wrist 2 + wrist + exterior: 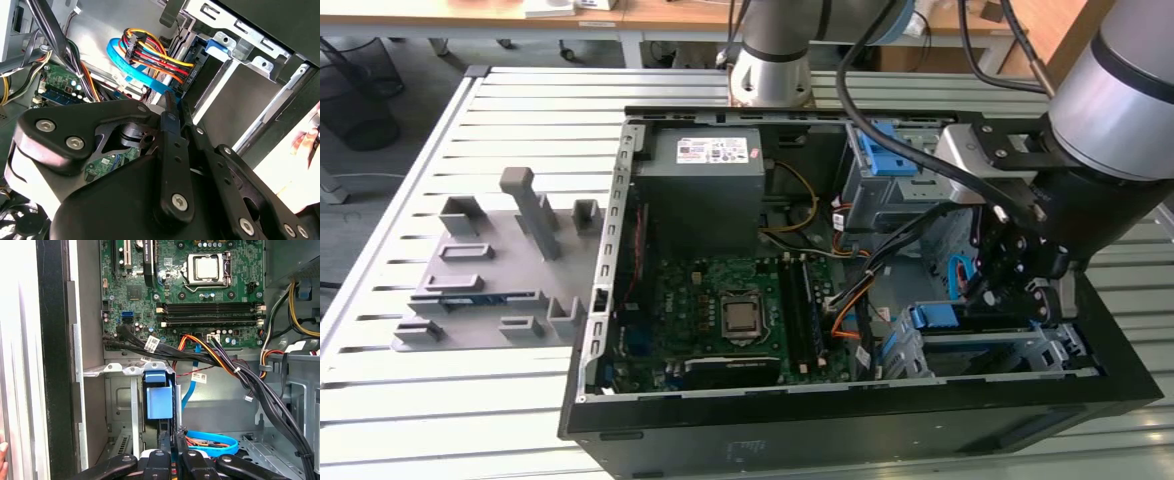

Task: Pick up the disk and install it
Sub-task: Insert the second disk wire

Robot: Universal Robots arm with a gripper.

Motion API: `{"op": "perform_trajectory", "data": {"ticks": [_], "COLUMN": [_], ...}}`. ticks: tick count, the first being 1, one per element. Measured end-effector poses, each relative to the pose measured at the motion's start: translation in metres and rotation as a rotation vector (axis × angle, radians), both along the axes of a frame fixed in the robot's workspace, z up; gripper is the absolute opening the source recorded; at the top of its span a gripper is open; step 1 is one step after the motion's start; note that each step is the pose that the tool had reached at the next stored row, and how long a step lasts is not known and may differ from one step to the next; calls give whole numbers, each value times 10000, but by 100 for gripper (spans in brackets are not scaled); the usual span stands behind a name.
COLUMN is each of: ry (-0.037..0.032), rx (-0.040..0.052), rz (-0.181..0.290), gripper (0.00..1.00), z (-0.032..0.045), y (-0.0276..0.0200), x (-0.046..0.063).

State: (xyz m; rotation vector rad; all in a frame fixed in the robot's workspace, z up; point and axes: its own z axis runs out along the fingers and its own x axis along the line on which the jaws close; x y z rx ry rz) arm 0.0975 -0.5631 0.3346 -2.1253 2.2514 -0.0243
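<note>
Black linkage fingers of the gripper (172, 452) sit pressed together, seemingly pinching the blue-railed silver disk (159, 400) edge-on; grey arm (1121, 100) reaches down at the exterior view's right into the open black computer case (854, 420), disk standing in its metal drive cage (987, 345).

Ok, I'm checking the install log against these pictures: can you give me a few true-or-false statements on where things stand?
1. The computer case lies open on a slatted table. True.
2. The end effector hovers outside the case. False: it reaches inside, close to the drive bay.
3. The disk, with its blue carrier, sits in that bay. True.
4. A fan covers the processor. False: it is bare.
</note>
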Motion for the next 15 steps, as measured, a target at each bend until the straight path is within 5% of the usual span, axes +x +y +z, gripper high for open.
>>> {"op": "perform_trajectory", "data": {"ticks": [15], "ry": [1], "rx": [-4], "rz": [-23], "gripper": [16], "z": [-44], "y": [-8], "x": [10]}}
